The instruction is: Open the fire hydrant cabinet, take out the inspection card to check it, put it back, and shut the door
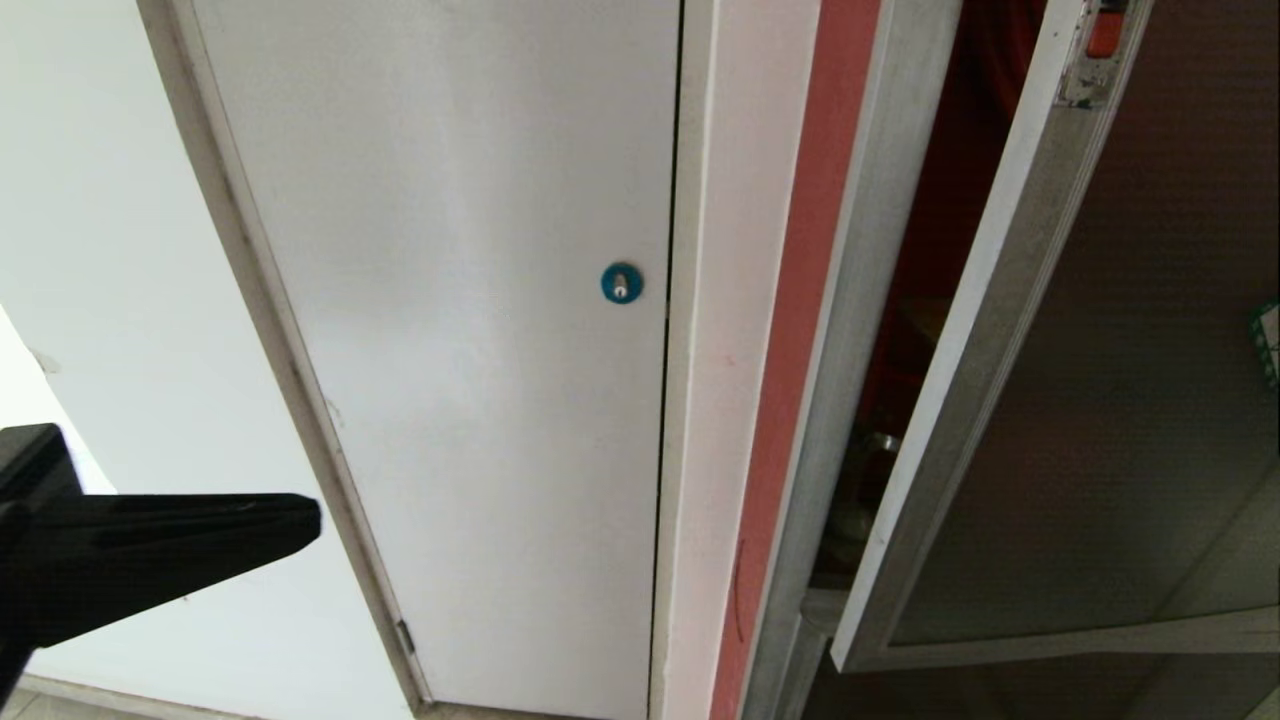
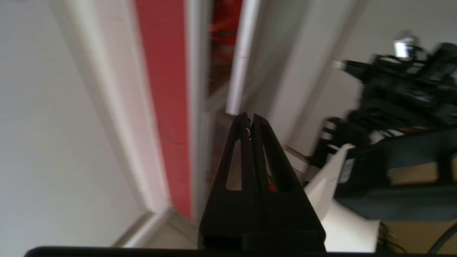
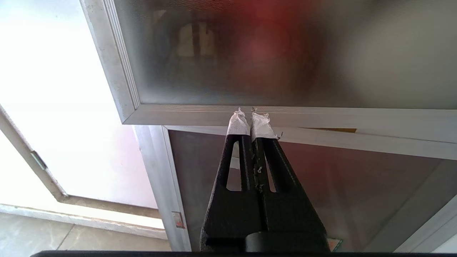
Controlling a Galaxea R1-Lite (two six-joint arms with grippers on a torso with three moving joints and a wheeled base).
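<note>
The fire hydrant cabinet (image 1: 845, 300) stands at the right, its silver frame beside a red strip. Its door (image 1: 1130, 400), dark tinted glass in an aluminium frame with a red latch tab (image 1: 1105, 30) near the top, hangs ajar with a dark red gap behind it. My left gripper (image 1: 310, 520) reaches in from the lower left, shut and empty, well left of the cabinet; in the left wrist view the left gripper (image 2: 250, 116) points toward the gap. My right gripper (image 3: 250, 114), shut with white-wrapped tips, sits below the door's lower frame rail (image 3: 321, 116). The inspection card is out of view.
A plain white door (image 1: 460, 350) with a round blue lock (image 1: 621, 283) fills the middle, with white wall (image 1: 100, 250) to its left. A lower tinted panel (image 3: 321, 185) lies beneath the hydrant door. Dark equipment (image 2: 403, 107) shows in the left wrist view.
</note>
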